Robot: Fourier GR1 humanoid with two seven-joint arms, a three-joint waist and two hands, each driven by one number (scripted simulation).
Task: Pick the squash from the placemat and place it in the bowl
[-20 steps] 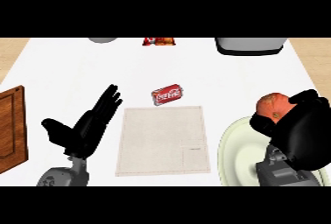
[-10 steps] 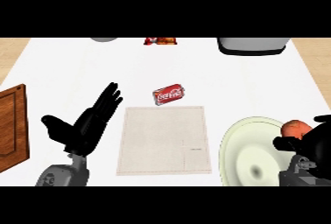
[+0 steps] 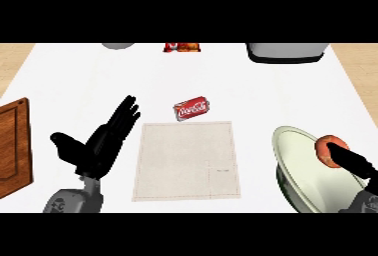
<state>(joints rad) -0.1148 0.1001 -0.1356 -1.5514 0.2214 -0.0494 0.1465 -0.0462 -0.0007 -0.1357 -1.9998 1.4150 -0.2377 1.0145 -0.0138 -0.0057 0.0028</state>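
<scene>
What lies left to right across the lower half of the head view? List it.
Wooden board → left hand → placemat → bowl → squash, with the right hand's fingers round it.

Orange squash (image 3: 325, 149), pale green bowl (image 3: 295, 150), beige placemat (image 3: 186, 160), red can (image 3: 191, 108), seemingly white-lettered

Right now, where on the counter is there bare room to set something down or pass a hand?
The placemat lies bare, between the open left hand and the bowl. The white counter is free between the red can and the grey appliance. It is crowded at the right, where the right hand holds the squash over the bowl.
</scene>
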